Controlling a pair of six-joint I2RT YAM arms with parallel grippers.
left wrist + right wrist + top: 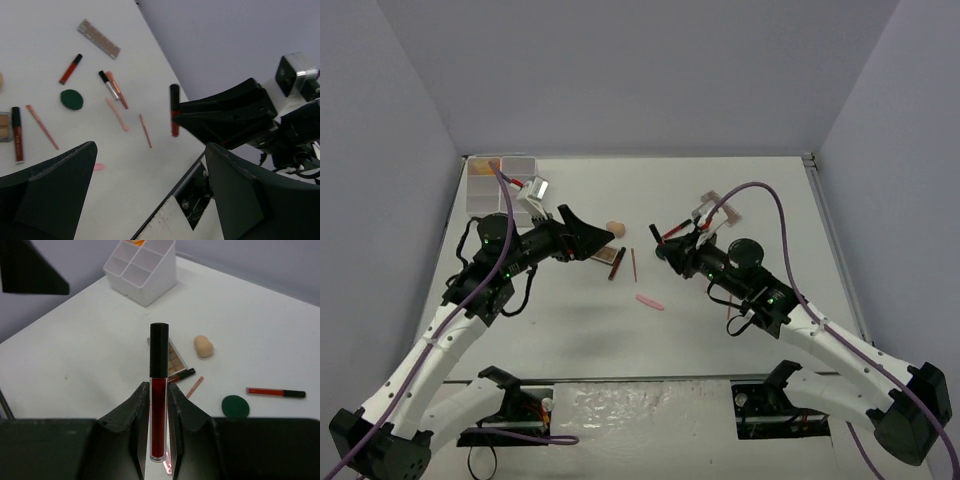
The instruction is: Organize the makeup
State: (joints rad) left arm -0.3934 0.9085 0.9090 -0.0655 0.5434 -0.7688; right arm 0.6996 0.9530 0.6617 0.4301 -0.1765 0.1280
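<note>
At mid-table, right of centre: right gripper (159, 392) clenched on a dark-red lip gloss tube (159, 355), its black cap protruding past the fingers. Left gripper (150, 195) spread wide, grasping nothing. Loose on the table (570, 335) between the arms: eyeshadow palette (175, 360), beige sponge (203, 346), green compact (235, 406), pink stick (650, 301); white box (150, 287) at the far left corner.

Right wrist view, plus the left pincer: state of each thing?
Dark-red lip gloss tube with black cap, capped, gripped clear of the table.
Right pincer, shut on that tube.
Left pincer, open, empty.
White six-compartment plastic organizer, something orange in a rear compartment.
Brown eyeshadow palette, flat, partly hidden by held tube.
Beige sponge, loose on table.
Dark-green round compact, lying flat.
Red tube with black cap, capped, lying flat.
</note>
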